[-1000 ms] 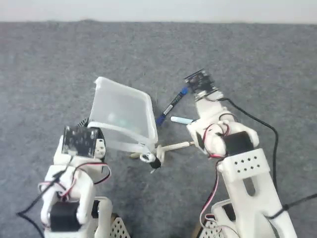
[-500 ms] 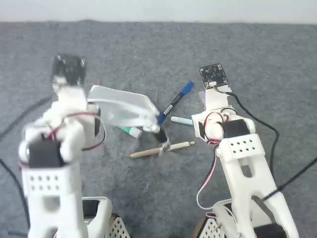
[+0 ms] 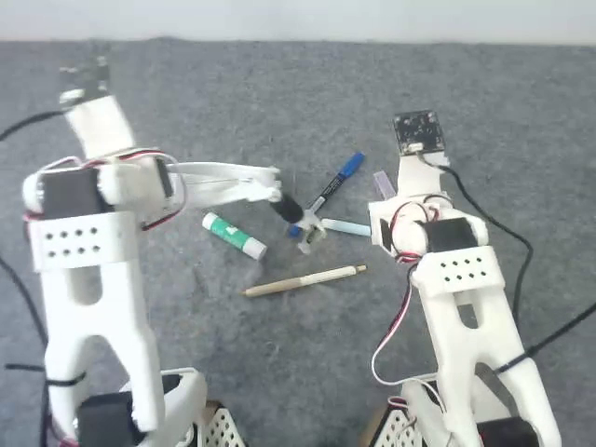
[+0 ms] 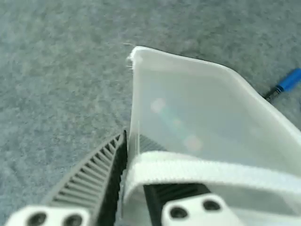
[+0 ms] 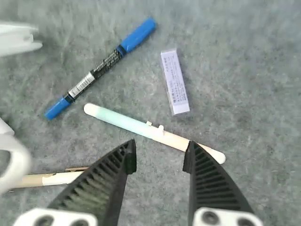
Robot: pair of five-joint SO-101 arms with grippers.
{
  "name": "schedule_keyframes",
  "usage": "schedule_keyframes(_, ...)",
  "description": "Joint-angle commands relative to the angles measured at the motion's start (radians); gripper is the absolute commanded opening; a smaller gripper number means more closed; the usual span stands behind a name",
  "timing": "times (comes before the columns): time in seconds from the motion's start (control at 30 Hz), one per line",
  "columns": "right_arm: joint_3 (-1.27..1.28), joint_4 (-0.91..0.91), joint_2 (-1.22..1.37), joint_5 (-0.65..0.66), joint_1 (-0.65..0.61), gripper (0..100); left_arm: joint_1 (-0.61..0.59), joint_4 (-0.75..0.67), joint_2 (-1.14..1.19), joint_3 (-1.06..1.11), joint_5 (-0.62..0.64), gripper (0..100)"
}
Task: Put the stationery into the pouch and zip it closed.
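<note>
Left gripper (image 4: 129, 141) pinched the pouch (image 4: 197, 108) rim (a hold liable to slip); right gripper (image 5: 160, 148) hung open over a pale pen (image 5: 127, 123).

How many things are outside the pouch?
5: glue stick by the pouch, blue marker, pale pen and lilac box near right gripper, tan pen alone. Pouch may hide more.

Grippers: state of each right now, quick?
Left gripper: shut on the pouch, at its edge.
Right gripper: open, holding nothing, over the pale green pen.
</note>
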Motion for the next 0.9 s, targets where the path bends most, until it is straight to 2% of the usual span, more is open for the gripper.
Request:
schedule_keyframes(0.0, -0.146, 0.079, 0.001, -0.005, 0.008, 15.4, -0.044, -0.003, 0.002, -0.016, 0.020, 2)
schedule_keyframes(0.17, -0.278, 0.140, 0.001, 0.083, 0.005, 15.4, -0.054, -0.041, 0.000, 0.050, 0.021, 1)
schedule_keyframes(0.33, -0.387, 0.150, 0.065, 0.087, 0.004, 15.4, -0.054, -0.043, 0.000, 0.058, 0.021, 2)
schedule_keyframes(0.57, -0.606, 0.177, 0.354, 0.130, 0.004, 15.4, -0.068, -0.044, 0.000, 0.061, 0.025, 2)
schedule_keyframes(0.7, -0.733, 0.216, 0.521, 0.152, 0.005, 15.4, -0.100, -0.057, 0.003, 0.061, 0.097, 1)
schedule_keyframes(0.87, -0.827, 0.248, 0.688, 0.153, 0.005, 15.4, -0.138, -0.057, 0.000, 0.059, 0.114, 1)
